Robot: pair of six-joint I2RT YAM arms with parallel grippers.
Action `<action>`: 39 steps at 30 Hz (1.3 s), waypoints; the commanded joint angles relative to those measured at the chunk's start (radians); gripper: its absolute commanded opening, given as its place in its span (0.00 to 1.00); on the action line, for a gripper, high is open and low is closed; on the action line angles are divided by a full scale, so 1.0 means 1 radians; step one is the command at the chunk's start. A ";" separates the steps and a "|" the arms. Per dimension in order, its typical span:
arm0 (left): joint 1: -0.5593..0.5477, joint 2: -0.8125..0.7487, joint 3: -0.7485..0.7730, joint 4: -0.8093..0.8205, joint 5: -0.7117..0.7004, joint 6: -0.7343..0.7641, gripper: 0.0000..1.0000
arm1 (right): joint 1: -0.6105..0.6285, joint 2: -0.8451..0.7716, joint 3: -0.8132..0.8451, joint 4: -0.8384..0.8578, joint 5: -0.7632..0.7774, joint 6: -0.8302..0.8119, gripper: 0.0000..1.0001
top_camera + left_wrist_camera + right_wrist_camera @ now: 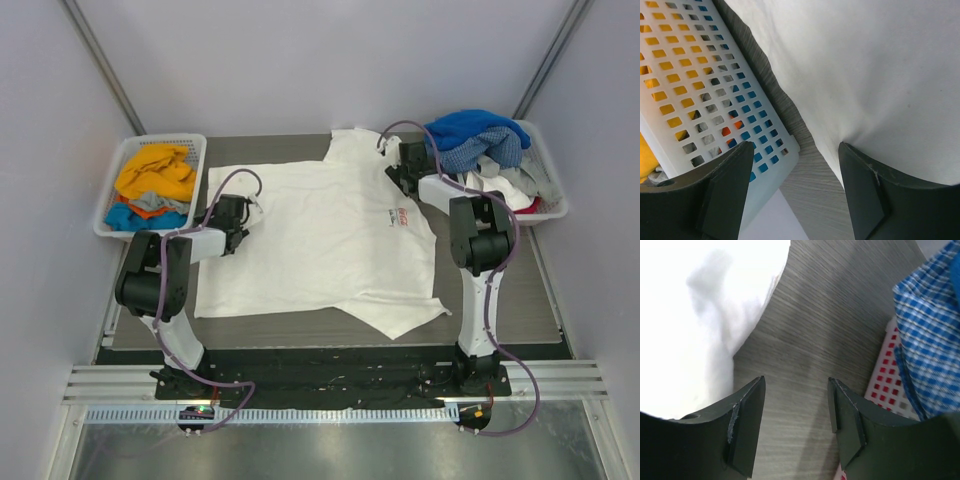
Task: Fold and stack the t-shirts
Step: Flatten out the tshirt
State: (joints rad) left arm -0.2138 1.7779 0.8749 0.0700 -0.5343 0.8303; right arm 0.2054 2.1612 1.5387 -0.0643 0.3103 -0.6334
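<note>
**Top view.** Large white cotton t-shirt with a small red chest logo [320, 240] lies spread face-up on the dark grey wood-grain table [505, 300]. It is unfolded, with one sleeve trailing toward the near edge. No folded stack shows anywhere. Other shirts are heaped unfolded in two bins. A yellow cloth bundle [155, 175] sits over blue and grey in the white slatted plastic basket at left [109, 205]. A blue cloth shirt [475, 128] and a blue-checked shirt [482, 152] sit in the matching basket at right [552, 190]. Est. progress: early, with the first fold not yet made and all else left. The left gripper [245, 215] is at the shirt's left edge and the right gripper [395, 165] at its far right shoulder. Most bare tabletop for moving is at near right and along the near strip.

**Left wrist.** Left gripper [795, 150] has jaws parted, nothing between them. Its right finger [865, 190] meets the puckered edge of the white shirt [880, 75]. Only a thin table strip [805, 165] separates that edge from the left basket's wall [700, 90], so there is little side room.

**Right wrist.** Right gripper [796, 385] has jaws parted and empty, over bare table [825, 315]. The white shirt's edge [700, 330] lies to one side. On the other, the checked shirt [930, 340] overhangs the right basket's wall [885, 380], a snag risk.
</note>
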 commanded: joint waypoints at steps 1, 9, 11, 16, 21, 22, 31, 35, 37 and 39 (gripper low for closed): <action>0.033 -0.026 -0.020 -0.015 -0.018 0.036 0.74 | -0.001 0.035 0.099 0.035 -0.025 0.043 0.59; 0.034 -0.014 -0.011 -0.021 -0.021 0.030 0.73 | -0.003 0.089 0.205 0.038 -0.050 0.064 0.59; 0.033 -0.005 -0.011 -0.021 -0.018 0.023 0.73 | -0.003 0.097 0.233 0.031 -0.057 0.073 0.59; 0.034 0.011 -0.013 -0.015 -0.015 0.016 0.73 | -0.003 0.130 0.274 0.026 -0.063 0.077 0.59; 0.033 0.020 -0.011 -0.009 -0.013 0.012 0.73 | -0.003 0.155 0.287 0.021 -0.076 0.092 0.59; 0.034 0.021 -0.010 -0.010 -0.012 0.010 0.73 | -0.003 0.158 0.287 0.021 -0.077 0.097 0.59; 0.033 0.029 -0.008 -0.007 -0.010 -0.002 0.73 | -0.003 0.184 0.294 0.017 -0.097 0.118 0.59; 0.033 0.023 -0.014 -0.009 -0.010 0.001 0.72 | -0.003 0.204 0.296 0.017 -0.091 0.104 0.59; 0.033 0.022 -0.016 -0.009 -0.010 0.001 0.73 | -0.001 0.210 0.296 0.017 -0.085 0.097 0.59; 0.034 0.022 -0.016 -0.009 -0.010 0.004 0.72 | -0.003 0.224 0.296 0.023 -0.070 0.086 0.59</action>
State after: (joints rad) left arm -0.1959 1.7813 0.8726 0.0719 -0.5411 0.8467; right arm 0.2054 2.3638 1.8008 -0.0689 0.2260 -0.5430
